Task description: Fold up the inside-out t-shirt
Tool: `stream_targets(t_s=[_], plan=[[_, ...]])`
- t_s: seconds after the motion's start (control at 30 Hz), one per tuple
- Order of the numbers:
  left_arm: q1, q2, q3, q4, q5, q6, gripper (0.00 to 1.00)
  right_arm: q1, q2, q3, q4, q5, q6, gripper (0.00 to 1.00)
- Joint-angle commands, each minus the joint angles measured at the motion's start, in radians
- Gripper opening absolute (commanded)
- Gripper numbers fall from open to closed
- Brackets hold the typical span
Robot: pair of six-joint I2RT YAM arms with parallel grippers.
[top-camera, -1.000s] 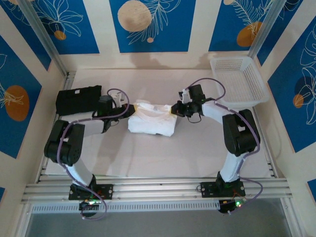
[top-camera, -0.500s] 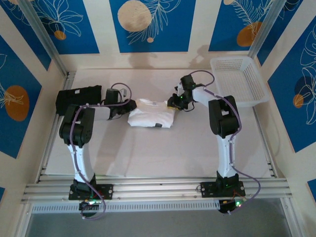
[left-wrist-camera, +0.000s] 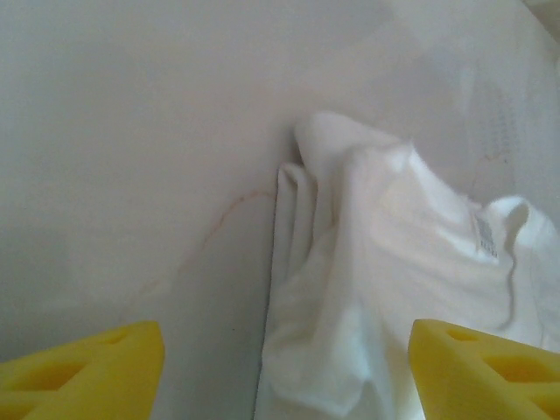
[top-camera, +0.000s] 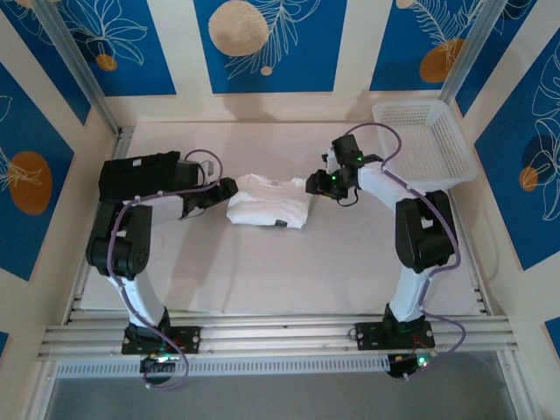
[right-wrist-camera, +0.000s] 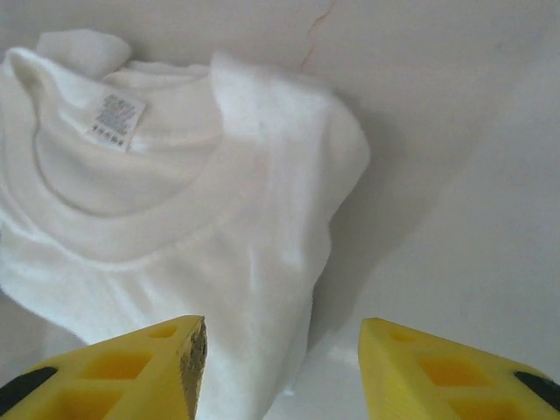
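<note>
White cloth sits in the middle of the table (top-camera: 262,271): the inside-out t-shirt (top-camera: 269,201) lies there, folded into a small thick bundle. From above I see my left gripper (top-camera: 226,187) right at the left side of the bundle and my right gripper (top-camera: 313,185) right at its right side, so the shirt is between the two. In the left wrist view the two yellow fingers (left-wrist-camera: 87,367) are spread far apart and hold nothing. The soft, lumpy edge of the shirt lies on the table in front of them, more toward the right finger, with bare table on the left. In the right wrist view the yellow fingers (right-wrist-camera: 122,367) are spread wide too, and they grip nothing. There I look down on the round neck band (right-wrist-camera: 149,227) of the shirt, and a small label (right-wrist-camera: 116,115) shows just inside it. The folded corner of the shirt reaches down toward the gap between those fingers, but I cannot tell if the cloth touches them. A thin brown line (left-wrist-camera: 232,206) runs across the table near the shirt. A black cloth (top-camera: 138,175) lies at the far left, beside the left arm. A white basket (top-camera: 424,140) sits at the far right corner, well apart from the shirt.
</note>
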Motion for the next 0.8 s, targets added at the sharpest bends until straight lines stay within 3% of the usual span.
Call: stream_targets(t_s=[0.0,0.13,0.4,0.77], plan=[[0.004,-0.019,-0.057,0.028,0.072,-0.01,0.71,0.029,-0.004,-0.049,0.061,-0.023,0.023,0.46],[-0.004,0.036,-0.056,0.103,0.19,-0.054,0.72,0.032,0.066,-0.026,0.073,-0.044,0.033,0.44],[-0.047,0.103,-0.018,0.12,0.243,-0.043,0.73,0.033,0.157,-0.022,0.094,-0.065,0.037,0.29],[-0.098,0.143,0.034,0.091,0.272,-0.017,0.58,0.033,0.18,-0.025,0.108,-0.074,0.033,0.25]])
